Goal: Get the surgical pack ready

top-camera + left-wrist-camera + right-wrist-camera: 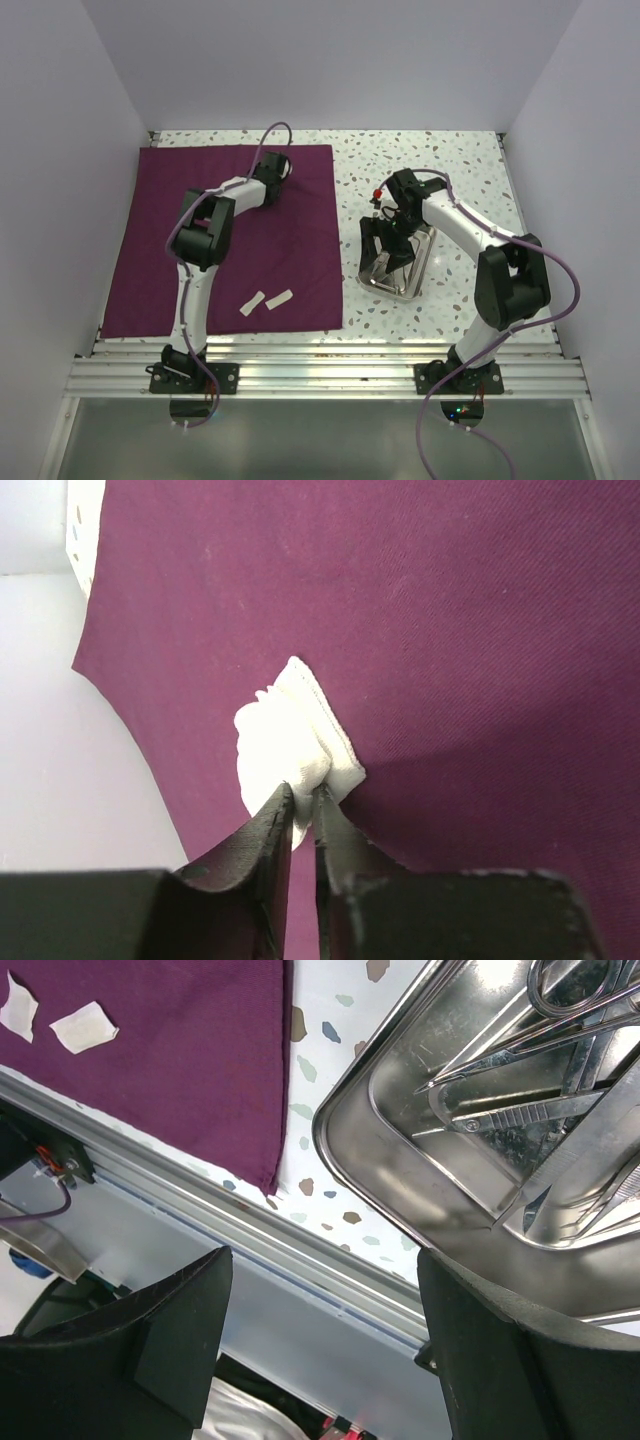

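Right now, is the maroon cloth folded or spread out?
Spread: the maroon cloth lies flat as one open sheet on the table.

A white table [470,160] speckled with brown and grey chips fills a booth closed in by plain pale walls [330,60] at the back and on both sides. Ribbed aluminium rails [330,375] run along its near edge, with a glossy grey panel [330,440] below them. The light is soft and even, leaving only faint shadows.
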`<state>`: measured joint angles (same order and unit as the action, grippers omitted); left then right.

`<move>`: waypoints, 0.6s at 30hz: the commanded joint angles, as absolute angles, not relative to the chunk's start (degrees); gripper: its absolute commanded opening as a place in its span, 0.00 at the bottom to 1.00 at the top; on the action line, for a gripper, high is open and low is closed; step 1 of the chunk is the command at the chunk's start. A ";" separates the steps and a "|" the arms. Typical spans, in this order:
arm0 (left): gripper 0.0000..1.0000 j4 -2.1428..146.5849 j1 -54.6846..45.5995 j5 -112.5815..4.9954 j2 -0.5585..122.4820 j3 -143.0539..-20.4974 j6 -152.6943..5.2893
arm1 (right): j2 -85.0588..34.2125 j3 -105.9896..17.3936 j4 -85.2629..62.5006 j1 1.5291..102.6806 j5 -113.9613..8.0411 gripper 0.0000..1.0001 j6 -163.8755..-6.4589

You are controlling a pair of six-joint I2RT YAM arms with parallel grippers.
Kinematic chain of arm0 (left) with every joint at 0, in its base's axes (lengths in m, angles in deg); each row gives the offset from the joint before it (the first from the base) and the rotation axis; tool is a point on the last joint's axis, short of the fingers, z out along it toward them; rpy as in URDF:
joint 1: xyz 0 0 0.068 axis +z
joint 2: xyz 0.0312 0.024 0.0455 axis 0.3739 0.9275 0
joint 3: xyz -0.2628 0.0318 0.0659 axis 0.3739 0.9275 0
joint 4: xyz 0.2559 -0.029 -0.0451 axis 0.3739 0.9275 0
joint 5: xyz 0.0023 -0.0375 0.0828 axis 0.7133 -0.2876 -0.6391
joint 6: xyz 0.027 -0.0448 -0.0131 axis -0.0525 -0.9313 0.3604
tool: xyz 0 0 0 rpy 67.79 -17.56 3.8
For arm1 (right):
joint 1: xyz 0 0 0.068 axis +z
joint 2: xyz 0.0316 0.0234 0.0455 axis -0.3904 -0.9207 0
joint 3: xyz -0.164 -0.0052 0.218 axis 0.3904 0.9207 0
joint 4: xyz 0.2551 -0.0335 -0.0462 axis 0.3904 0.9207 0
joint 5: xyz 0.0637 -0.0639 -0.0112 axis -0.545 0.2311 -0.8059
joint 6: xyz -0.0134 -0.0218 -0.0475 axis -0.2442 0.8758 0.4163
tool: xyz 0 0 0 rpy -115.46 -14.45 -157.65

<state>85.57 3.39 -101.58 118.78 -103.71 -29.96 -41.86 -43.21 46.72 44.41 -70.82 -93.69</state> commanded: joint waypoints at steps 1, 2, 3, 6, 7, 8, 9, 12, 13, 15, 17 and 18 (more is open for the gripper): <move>0.20 87.51 3.06 -100.38 114.58 -104.97 -32.50 | -40.94 -43.90 46.30 44.60 -72.48 0.79 -93.73; 0.22 87.60 2.97 -100.37 114.49 -104.88 -32.68 | -40.93 -43.81 46.29 44.60 -72.56 0.79 -93.65; 0.23 87.60 2.97 -100.20 114.40 -104.97 -32.77 | -40.93 -43.81 46.29 44.60 -72.74 0.79 -93.65; 0.24 88.21 2.80 -99.94 114.05 -104.88 -33.56 | -41.02 -43.64 46.12 44.60 -72.74 0.79 -93.73; 0.25 88.39 2.71 -99.85 113.88 -104.71 -33.56 | -40.94 -43.63 45.95 44.60 -72.92 0.79 -93.82; 0.25 88.47 2.53 -99.85 113.61 -104.70 -33.99 | -40.93 -43.63 45.94 44.60 -72.92 0.79 -93.82; 0.25 88.65 2.53 -99.41 113.53 -104.62 -34.17 | -41.02 -43.63 46.03 44.69 -72.92 0.79 -93.73; 0.25 89.79 2.45 -98.97 113.26 -104.70 -34.79 | -41.20 -43.72 45.94 44.69 -73.00 0.79 -93.73; 0.25 90.05 2.45 -98.71 113.26 -104.70 -34.88 | -41.11 -43.81 46.03 44.69 -72.92 0.79 -93.82; 0.25 90.49 2.36 -98.09 113.35 -104.70 -35.23 | -41.28 -43.81 45.94 44.69 -73.09 0.79 -93.82; 0.25 90.76 2.44 -97.56 113.78 -104.70 -35.40 | -41.29 -43.81 45.86 44.60 -73.01 0.79 -93.82; 0.25 90.85 2.53 -97.30 114.14 -104.70 -35.49 | -41.37 -43.81 45.86 44.60 -73.09 0.79 -93.82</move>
